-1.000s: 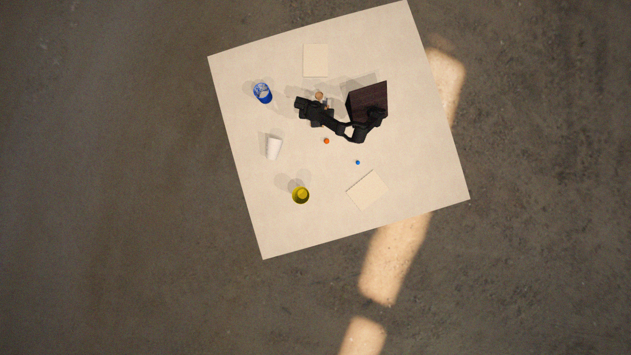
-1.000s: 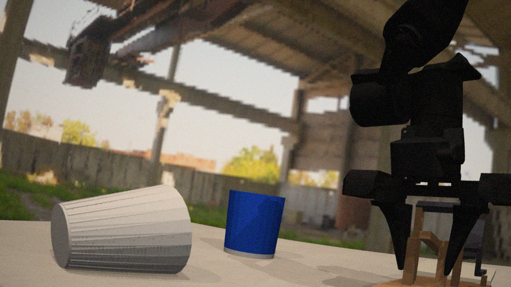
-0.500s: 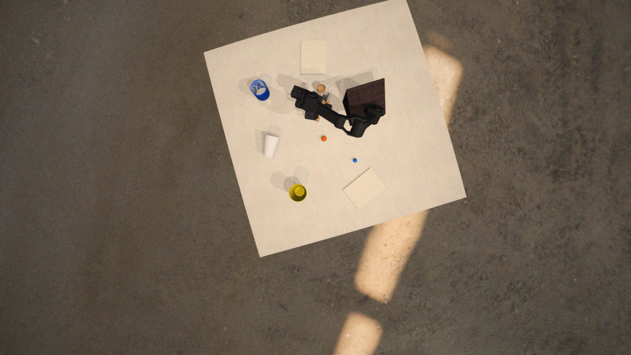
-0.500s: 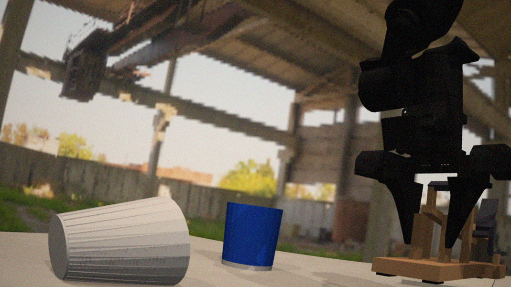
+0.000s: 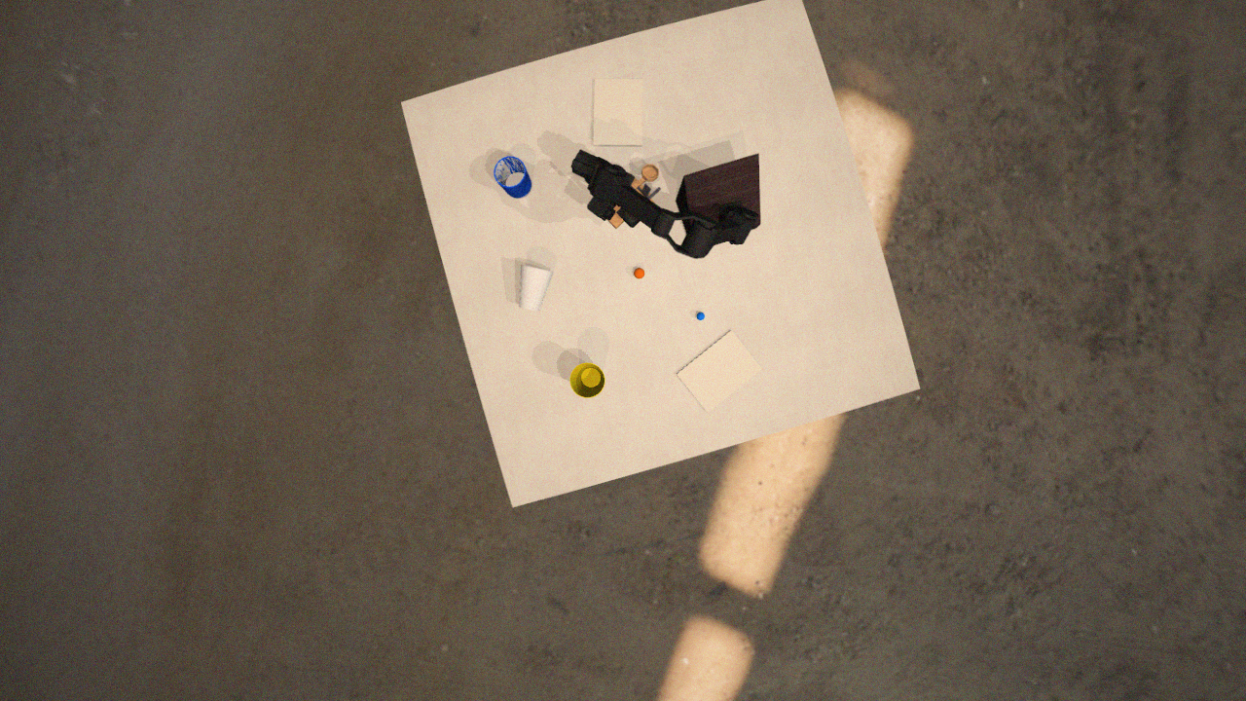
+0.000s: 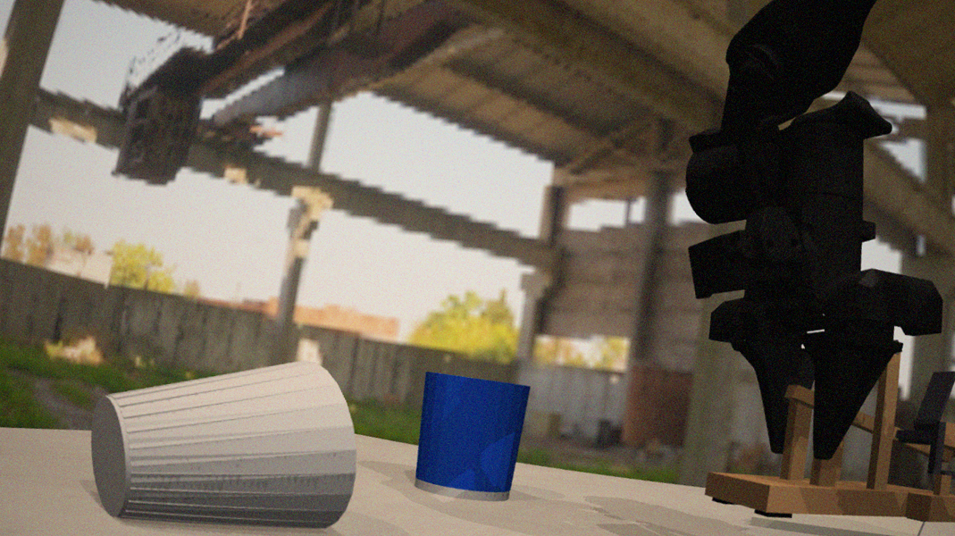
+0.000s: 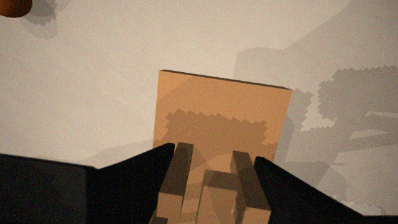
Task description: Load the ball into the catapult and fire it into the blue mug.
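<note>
Fingers part-open, clamped on the catapult's uprights [image 7: 175, 168] [image 6: 885, 421] at lower right of the exterior view, aiming seemingly underway, loading and firing apparently left.

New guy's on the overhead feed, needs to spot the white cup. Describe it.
Find the pale square table. Near its left edge, between the blue mug and the yellow cup, is the white cup. Only it lies on its side.
</note>
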Action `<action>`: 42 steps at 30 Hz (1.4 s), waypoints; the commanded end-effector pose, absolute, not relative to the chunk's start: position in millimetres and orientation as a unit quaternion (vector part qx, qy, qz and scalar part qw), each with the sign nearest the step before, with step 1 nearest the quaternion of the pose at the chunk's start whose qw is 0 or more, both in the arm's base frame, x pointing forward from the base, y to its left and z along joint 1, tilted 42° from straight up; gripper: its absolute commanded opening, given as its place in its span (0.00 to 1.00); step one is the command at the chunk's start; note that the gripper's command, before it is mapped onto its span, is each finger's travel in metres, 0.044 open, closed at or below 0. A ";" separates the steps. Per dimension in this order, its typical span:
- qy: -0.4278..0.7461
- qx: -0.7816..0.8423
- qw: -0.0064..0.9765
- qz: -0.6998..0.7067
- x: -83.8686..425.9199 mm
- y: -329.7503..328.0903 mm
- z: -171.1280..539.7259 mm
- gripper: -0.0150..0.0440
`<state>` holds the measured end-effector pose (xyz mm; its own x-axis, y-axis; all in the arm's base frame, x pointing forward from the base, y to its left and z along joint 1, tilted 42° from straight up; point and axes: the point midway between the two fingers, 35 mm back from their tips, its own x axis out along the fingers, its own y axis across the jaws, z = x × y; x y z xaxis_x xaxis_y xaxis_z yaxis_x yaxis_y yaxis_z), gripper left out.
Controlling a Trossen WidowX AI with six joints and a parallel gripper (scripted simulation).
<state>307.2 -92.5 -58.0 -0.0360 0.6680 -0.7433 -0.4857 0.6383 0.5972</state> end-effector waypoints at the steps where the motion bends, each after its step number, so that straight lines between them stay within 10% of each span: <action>1: 0.605 0.107 0.690 0.383 310.5 -105.8 -62.8 0.25; 42: 0.608 0.108 0.685 0.386 310.2 -78.6 -98.5 0.30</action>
